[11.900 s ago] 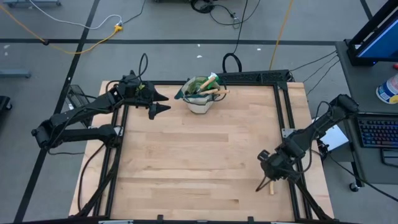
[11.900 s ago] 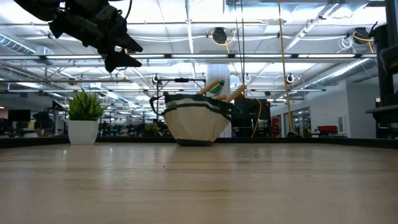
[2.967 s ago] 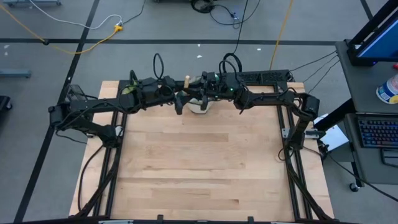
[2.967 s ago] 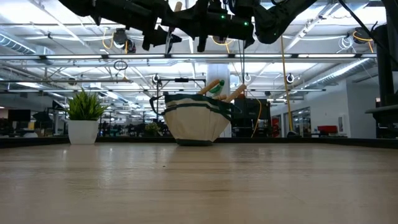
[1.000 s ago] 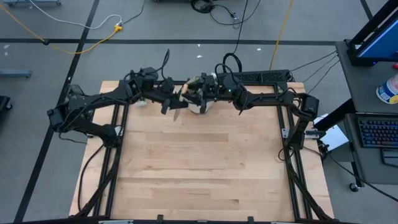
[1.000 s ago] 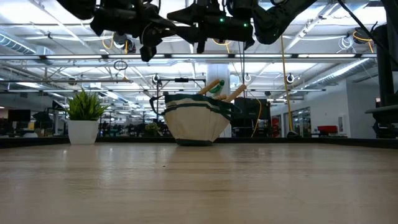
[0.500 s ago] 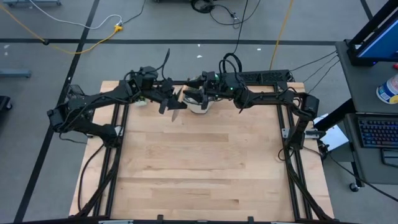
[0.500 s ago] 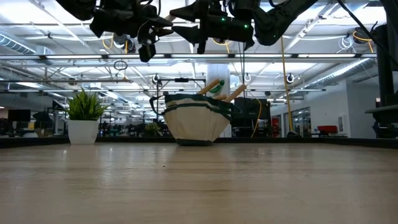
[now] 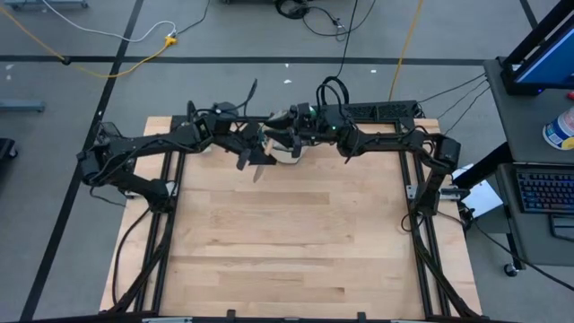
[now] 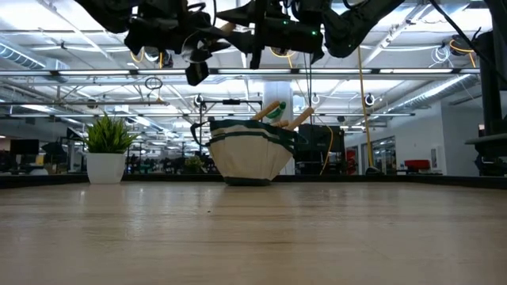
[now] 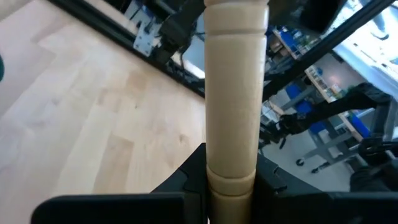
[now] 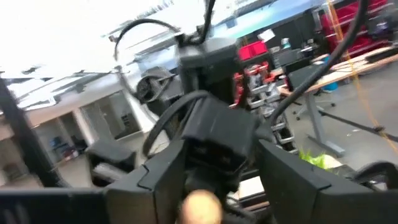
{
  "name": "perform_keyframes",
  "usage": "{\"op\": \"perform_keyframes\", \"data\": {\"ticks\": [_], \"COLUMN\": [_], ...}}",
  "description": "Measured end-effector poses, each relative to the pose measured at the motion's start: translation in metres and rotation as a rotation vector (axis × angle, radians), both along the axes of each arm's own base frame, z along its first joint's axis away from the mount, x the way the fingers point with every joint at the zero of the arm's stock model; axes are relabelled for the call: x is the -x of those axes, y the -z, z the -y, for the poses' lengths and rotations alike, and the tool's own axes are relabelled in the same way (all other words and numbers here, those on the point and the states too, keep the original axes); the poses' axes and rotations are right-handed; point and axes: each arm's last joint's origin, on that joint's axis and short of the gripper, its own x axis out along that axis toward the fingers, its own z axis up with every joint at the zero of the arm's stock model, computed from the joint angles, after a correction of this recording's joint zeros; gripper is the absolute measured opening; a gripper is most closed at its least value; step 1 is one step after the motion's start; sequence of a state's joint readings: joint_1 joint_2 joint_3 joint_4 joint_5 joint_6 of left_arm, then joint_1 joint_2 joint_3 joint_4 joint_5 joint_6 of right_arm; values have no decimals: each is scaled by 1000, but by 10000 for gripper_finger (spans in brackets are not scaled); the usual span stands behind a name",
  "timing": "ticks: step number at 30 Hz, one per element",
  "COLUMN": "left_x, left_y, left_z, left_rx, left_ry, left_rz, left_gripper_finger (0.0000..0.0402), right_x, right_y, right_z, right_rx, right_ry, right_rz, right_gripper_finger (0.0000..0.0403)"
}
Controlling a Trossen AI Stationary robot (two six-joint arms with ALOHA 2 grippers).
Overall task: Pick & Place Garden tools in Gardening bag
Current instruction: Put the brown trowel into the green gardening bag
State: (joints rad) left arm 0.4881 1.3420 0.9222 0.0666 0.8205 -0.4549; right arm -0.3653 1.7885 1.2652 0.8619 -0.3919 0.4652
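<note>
The beige gardening bag (image 10: 245, 158) with green trim stands at the table's far edge, with wooden handles (image 10: 269, 109) and a green bottle (image 10: 277, 115) sticking out of it. High above and just left of it, my left gripper (image 9: 249, 148) (image 11: 231, 167) is shut on a wooden-handled garden tool (image 11: 235, 81). My right gripper (image 9: 273, 136) (image 12: 214, 168) faces it over the bag. It is open, its fingers standing on either side of the handle's rounded free end (image 12: 202, 205). My left gripper pinches the tool's wooden handle between its two fingers, at the ringed part (image 11: 231, 177) of the handle. The handle runs out past the fingertips toward my right gripper. The tool is lifted clear, high above the table; its metal end is hidden in the wrist view.
A small potted green plant (image 10: 107, 150) stands at the far left of the table. The broad wooden tabletop (image 9: 287, 242) lies in front of the bag. Black frame rails (image 9: 413, 170) run along the table's edges.
My left gripper, still shut on the tool, has gone a little toward the table's right edge and toward my right gripper above the bag. The tool has stayed lifted clear.
</note>
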Motion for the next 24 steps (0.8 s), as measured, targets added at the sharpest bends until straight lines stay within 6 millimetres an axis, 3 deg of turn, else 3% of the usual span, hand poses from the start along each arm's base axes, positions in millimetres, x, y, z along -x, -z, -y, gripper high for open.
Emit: {"op": "perform_keyframes", "data": {"ticks": [5,14,24], "left_x": [0,0,5], "left_y": [-2,-5,-9], "left_z": [0,-1,-12], "left_rx": [-4,-21,-5], "left_ry": [1,10,24], "left_rz": [14,53,86], "left_gripper_finger": [58,58,58], "right_x": [0,-1,0], "right_y": [2,2,1], "right_z": [0,-1,-1], "right_rx": [-7,-12,-21], "right_ry": [-7,-32,-37], "right_rz": [-22,-30,-24], "right_gripper_finger": [168,173,124]}}
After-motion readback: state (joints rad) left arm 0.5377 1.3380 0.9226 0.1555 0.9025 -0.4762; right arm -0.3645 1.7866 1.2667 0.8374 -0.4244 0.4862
